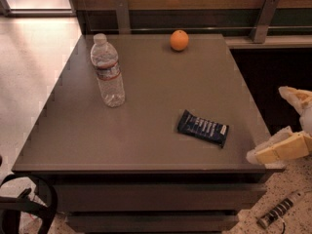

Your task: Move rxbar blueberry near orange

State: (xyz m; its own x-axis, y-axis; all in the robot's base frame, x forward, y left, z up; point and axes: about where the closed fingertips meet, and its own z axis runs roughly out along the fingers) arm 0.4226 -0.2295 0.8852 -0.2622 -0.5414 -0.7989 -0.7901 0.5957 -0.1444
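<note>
The gripper (269,123) sits at the right edge of the view, beside the table's (146,135) near right corner. The frame cuts it off, so only its two cream fingers (285,150) and a sliver of its white housing show, and the arm behind them is out of sight. The jaws stand released, spread apart with nothing between them. Whether the lower fingertip touches the table corner cannot be told. The rxbar blueberry (203,128) lies flat and slanted on the tabletop just left of the jaws, its white lettering too small to read. The orange (179,40) rests well beyond the jaws and to their left, by the table's back edge and well apart from the bar. A clear water bottle (107,71) stands upright farther left still.
</note>
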